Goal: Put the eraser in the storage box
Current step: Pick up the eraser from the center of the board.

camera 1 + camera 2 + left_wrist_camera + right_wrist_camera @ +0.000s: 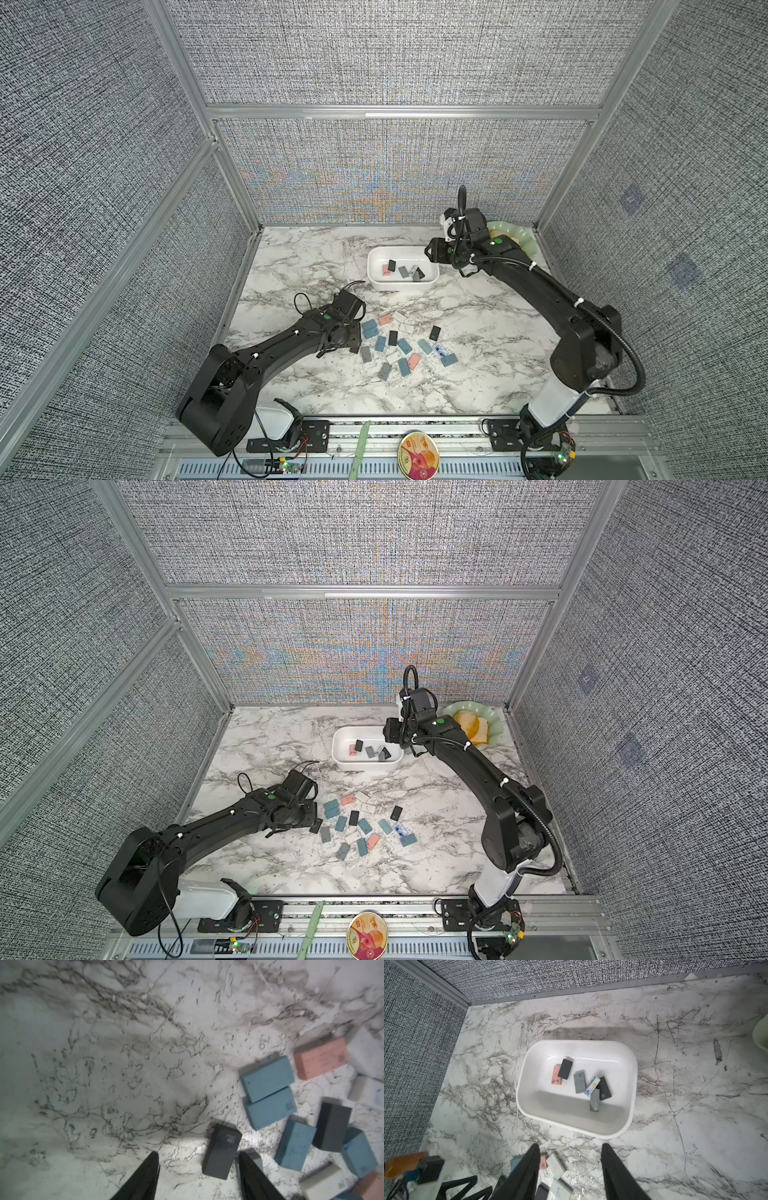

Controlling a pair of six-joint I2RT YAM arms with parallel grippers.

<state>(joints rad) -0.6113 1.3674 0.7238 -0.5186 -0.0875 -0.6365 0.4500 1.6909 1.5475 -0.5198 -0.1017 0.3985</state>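
The white storage box (pixel 398 286) (pixel 365 766) (pixel 634 1084) stands on the marble table toward the back, with several erasers (pixel 579 1081) inside. Many more erasers (pixel 399 345) (pixel 361 825) lie scattered mid-table. My left gripper (pixel 198 1155) (pixel 358 348) is open and low at the pile's left edge. A dark grey "4B" eraser (pixel 221 1151) lies flat between its fingers, close to one of them, not gripped. My right gripper (pixel 571 1147) (pixel 428 252) hangs open and empty above the box's right end.
A pale green scalloped dish (pixel 492 725) (pixel 525 245) with orange food sits at the back right corner, behind the right arm. Enclosure walls close three sides. On the front rail lie a round tin (pixel 419 457) and a green stick (pixel 361 449).
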